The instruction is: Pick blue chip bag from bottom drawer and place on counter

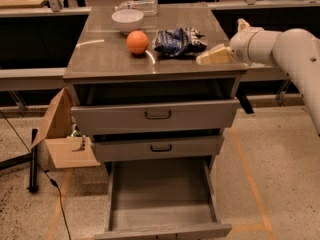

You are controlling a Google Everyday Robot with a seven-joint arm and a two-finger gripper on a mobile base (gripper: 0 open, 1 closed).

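- I have the counter (110,59) across the upper middle of my view, its glossy top carrying several things.
- The white arm (295,44) reaches in from the right at counter height.
- The bottom drawer (165,231) is pulled far out toward me, and I see only its bare floor inside.
- The top drawer (155,116) stands partly open. The middle drawer (160,148) sits further in.
- An open cardboard box (62,134) stands on the floor to the left of the cabinet.
- The blue chip bag (177,40) lies crumpled on the counter, right of centre.
- A white bowl (127,20) sits toward the back left.
- The gripper (214,55) hovers over the counter's right edge, just beside the bag and not holding it. It is spread open.
- An orange ball (137,42) rests just left of the bag, in front of the bowl.
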